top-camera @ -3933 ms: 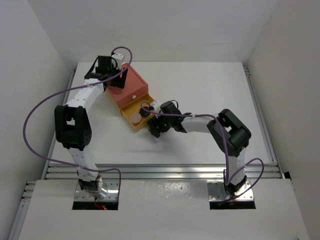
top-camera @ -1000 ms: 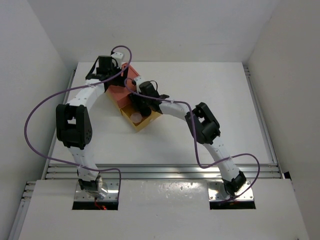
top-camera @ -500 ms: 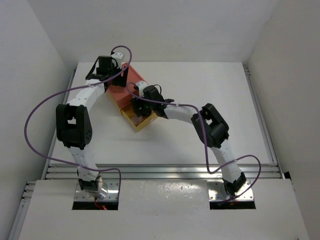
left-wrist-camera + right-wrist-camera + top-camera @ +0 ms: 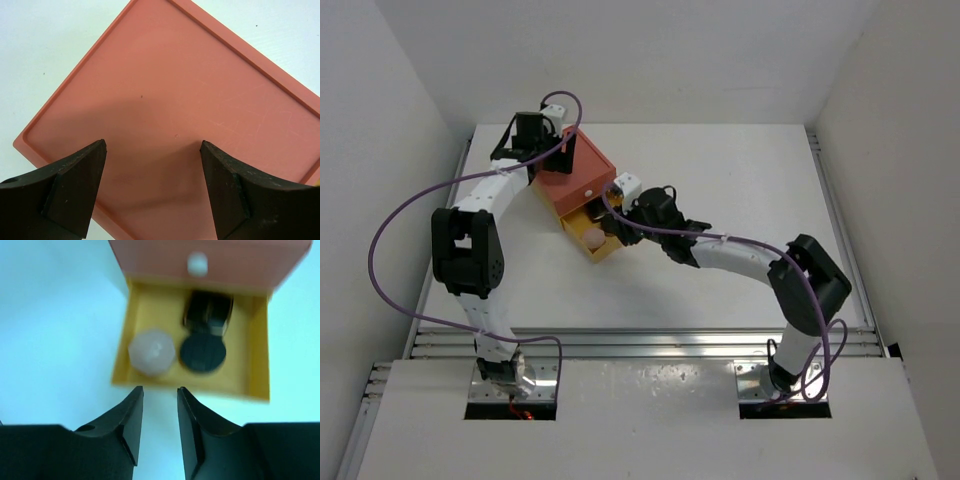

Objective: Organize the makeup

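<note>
Inside the yellow drawer [image 4: 235,388] lie the pink round disc [image 4: 151,351], black round compact [image 4: 202,354] and black square compact [image 4: 207,312]. The right end effector [image 4: 159,391], fingers narrowly apart and empty, sits squarely before the drawer's front. The left end effector [image 4: 152,145], spread wide, hangs behind the drawer.

links: white shells noted on left arm [image 4: 492,196] and right arm [image 4: 732,259] | joints: black housings | cable [image 4: 368,262]: purple, looped | fingers [image 4: 70,190]: black, wedge-shaped, apparently matte plastic | bases [image 4: 498,372]: seated in metal plates

We see bright, even light and soft shadows on the desk [image 4: 740,170]; the right wrist view (pink round disc [image 4: 151,351] included) is blurred.
</note>
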`<state>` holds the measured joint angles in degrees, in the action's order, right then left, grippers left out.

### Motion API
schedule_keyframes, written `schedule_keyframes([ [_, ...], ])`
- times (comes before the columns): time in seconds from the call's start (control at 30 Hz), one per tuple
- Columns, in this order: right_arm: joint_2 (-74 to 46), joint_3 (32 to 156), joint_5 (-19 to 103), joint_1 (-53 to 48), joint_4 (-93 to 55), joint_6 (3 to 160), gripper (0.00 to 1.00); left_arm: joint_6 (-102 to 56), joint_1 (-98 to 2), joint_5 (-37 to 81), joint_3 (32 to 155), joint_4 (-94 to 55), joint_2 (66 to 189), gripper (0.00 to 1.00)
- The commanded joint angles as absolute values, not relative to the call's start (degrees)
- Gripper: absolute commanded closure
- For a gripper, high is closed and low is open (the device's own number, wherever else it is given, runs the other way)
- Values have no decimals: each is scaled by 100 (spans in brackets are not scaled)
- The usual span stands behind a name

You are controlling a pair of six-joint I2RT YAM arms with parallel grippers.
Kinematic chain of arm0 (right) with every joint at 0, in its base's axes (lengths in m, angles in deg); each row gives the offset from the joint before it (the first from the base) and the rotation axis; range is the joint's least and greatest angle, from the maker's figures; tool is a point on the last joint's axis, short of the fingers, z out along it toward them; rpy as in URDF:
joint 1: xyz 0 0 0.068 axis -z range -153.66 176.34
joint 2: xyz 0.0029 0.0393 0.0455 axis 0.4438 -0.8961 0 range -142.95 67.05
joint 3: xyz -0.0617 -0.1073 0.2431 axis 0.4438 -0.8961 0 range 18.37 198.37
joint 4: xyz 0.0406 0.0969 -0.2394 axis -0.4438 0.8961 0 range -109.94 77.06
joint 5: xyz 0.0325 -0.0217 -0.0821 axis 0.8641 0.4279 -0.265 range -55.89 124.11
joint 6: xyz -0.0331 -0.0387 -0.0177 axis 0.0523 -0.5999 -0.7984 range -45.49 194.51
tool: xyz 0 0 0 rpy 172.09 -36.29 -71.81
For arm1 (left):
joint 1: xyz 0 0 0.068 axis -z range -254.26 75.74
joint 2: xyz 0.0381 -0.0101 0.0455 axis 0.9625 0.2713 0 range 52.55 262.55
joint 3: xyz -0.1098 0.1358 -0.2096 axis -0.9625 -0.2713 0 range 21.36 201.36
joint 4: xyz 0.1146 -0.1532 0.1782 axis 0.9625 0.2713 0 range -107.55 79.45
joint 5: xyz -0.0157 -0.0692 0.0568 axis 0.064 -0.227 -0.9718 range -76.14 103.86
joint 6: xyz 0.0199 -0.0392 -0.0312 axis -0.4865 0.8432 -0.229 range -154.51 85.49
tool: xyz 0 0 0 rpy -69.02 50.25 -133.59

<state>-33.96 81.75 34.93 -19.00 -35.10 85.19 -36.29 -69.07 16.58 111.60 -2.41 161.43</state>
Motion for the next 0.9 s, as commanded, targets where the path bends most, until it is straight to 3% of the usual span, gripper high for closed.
schedule_keyframes([
  [0.0, -3271, 7683, 3428, -1874, -3005, 8532, 66, -3600, -6969, 1649, 10952, 205, 16338, 18],
  [0.07, -3323, 7542, 3420, -1857, -2987, 8602, 72, -3600, -6969, 1649, 10952, 152, 16338, 18],
  [0.3, -4237, 8138, 3885, -1576, -3118, 8936, 68, -3600, -6969, 1649, 10899, 152, 16338, 18],
  [0.87, -5705, 9729, 3552, -1286, -4288, 10008, 69, -3661, -6969, 1702, 10846, 99, 16444, 18],
])
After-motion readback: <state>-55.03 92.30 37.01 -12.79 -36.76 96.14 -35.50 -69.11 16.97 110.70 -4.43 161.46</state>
